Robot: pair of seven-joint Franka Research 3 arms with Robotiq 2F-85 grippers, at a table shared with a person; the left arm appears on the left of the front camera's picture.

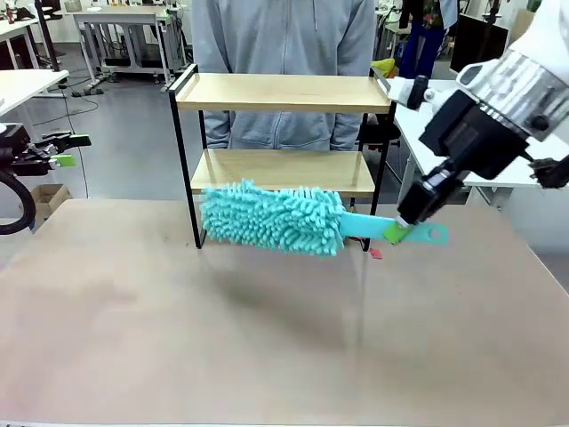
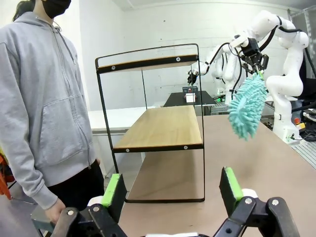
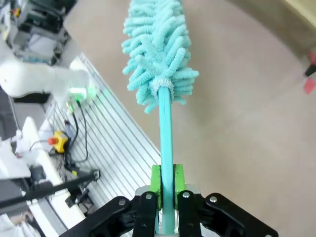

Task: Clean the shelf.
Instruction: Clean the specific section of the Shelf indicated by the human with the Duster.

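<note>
The right pincer [image 1: 402, 229] pinches the flat handle of a fluffy turquoise microfibre duster [image 1: 271, 218], whose head reaches away from it, raised above the beige counter [image 1: 267, 338]. Just behind the head stands the two-tier wooden shelf with black metal frame [image 1: 280, 93]. The left pincer [image 2: 170, 190] is spread, well apart, facing the shelf.

A robotics lab, it seems. White worktables [image 1: 116, 18] stand across a grey floor. Farther white robot arms [image 2: 217, 61] look blurred.
</note>
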